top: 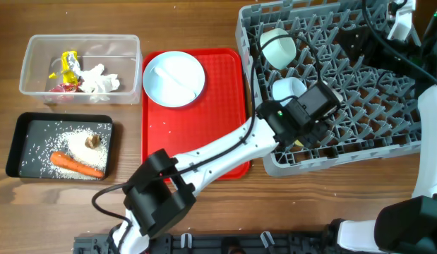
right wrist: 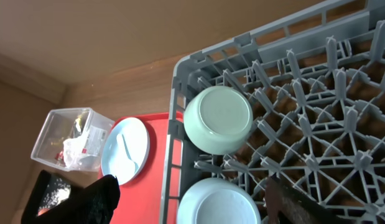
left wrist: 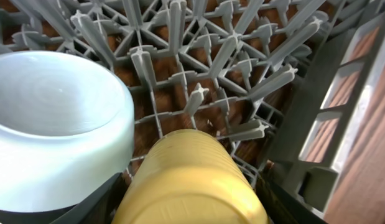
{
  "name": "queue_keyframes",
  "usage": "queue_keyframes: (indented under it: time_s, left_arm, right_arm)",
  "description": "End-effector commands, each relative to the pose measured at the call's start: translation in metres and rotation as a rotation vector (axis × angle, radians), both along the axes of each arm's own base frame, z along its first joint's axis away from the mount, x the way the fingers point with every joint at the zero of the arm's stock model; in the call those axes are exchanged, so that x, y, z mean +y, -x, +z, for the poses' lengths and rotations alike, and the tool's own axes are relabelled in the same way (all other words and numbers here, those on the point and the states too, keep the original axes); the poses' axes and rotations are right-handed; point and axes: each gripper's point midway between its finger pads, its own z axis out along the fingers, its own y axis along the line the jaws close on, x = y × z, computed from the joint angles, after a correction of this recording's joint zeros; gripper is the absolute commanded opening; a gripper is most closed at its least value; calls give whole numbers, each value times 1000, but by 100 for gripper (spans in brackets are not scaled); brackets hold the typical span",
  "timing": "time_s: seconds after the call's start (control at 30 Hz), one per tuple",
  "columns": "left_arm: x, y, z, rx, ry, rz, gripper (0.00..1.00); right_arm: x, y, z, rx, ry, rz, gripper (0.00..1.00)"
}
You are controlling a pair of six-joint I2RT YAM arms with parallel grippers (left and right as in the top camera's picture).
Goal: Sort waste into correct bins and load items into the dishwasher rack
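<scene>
My left gripper [top: 306, 127] [left wrist: 192, 208] is shut on the yellow cup [left wrist: 192, 180], held low over the pegs at the front left of the grey dishwasher rack [top: 387, 152] [left wrist: 180, 62]. Two pale bowls [top: 278, 46] [top: 289, 88] sit upside down in the rack; one is beside the cup [left wrist: 49, 124]. My right gripper [top: 400, 17] [right wrist: 192, 196] is open and empty above the rack [right wrist: 316, 124]. The light blue plate [top: 174, 79] [right wrist: 125, 149] with the white spoon [right wrist: 127, 152] lies on the red tray.
The black tray [top: 27, 123] holds the carrot [top: 75, 164], rice [top: 63, 137] and a brown scrap [top: 92, 141]. The clear tub [top: 34, 49] holds a yellow wrapper [top: 68, 65], a red wrapper [top: 65, 87] and the napkin [top: 99, 79]. The red tray [top: 225, 106] lies left of the rack.
</scene>
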Motion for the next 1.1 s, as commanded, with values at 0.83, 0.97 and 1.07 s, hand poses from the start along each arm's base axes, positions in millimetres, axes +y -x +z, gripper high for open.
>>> queue_keyframes:
  time_s: [0.83,0.97,1.07]
  left_arm:
    - [334,-89,163,36,151,972,92]
    - [401,-99,142,99,98,1146,90]
    - [455,-104,139,107,111,1322,100]
  right_arm:
    - [162,6,11,-106,156,263,79]
    - [267,13,-6,-205,257,386,78]
    - [326,6,-57,-257,326,540,74]
